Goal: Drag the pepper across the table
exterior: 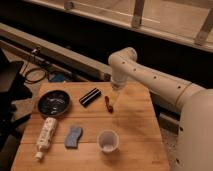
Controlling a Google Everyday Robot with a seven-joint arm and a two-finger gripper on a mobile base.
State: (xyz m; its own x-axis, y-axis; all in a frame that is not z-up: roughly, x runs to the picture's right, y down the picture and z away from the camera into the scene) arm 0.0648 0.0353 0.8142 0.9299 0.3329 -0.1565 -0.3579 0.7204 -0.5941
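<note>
The pepper (108, 104) is a small glossy red chili lying near the far middle of the light-brown wooden table (135, 135). My gripper (115, 97) hangs from the white arm, pointing down just right of and above the pepper's far end. Whether it touches the pepper I cannot tell.
A black block with a white stripe (90, 97) lies left of the pepper. A dark round pan (54, 103) sits at the far left. A white bottle (45, 137), a blue-grey sponge (73, 137) and a white cup (108, 141) lie along the near side.
</note>
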